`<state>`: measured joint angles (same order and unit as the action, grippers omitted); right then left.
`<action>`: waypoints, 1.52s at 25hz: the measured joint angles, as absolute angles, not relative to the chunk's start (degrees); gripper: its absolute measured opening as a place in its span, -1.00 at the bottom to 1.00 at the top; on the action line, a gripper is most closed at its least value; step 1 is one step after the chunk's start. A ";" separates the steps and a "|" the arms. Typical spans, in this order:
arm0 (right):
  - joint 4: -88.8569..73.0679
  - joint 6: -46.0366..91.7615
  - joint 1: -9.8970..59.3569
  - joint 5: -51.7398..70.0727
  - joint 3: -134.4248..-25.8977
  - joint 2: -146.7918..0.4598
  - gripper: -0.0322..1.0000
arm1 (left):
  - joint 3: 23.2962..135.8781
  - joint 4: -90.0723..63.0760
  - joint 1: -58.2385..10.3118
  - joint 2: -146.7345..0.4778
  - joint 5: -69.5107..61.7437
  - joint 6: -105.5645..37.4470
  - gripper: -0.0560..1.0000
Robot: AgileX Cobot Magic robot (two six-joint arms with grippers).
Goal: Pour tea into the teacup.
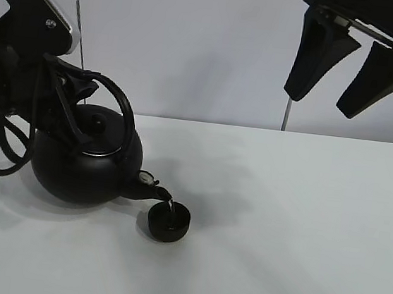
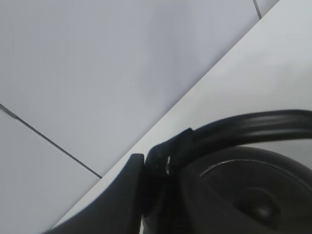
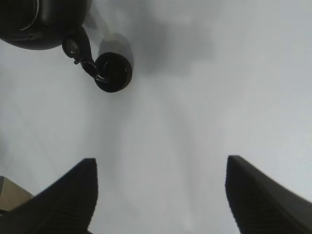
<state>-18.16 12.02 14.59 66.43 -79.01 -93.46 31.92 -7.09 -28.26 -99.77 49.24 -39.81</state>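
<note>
Black kettle (image 1: 84, 166) one, teacup (image 1: 169, 222) one, pincers two

Kettle (image 1: 85, 159) at left, held tilted; spout over teacup (image 1: 169, 222), seemingly just right-front of kettle.

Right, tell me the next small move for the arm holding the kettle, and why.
Probably hold the tilt steady a moment longer, then ease the kettle back upright. Its spout hangs over the teacup and a thin stream seems to be falling in. The left gripper is shut on the handle. How full the cup is cannot be told, and it is small, so tipping further risks overflow.
</note>
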 joint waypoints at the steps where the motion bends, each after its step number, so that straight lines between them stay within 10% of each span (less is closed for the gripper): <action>1: -18.17 12.02 14.59 66.43 -79.01 -93.46 0.04 | 31.92 -7.09 -28.26 -99.77 49.24 -39.81 -0.67; 38: -18.21 12.02 14.59 66.43 -79.01 -93.46 0.04 | 18.73 -9.63 -28.26 -99.43 58.10 -6.72 -0.67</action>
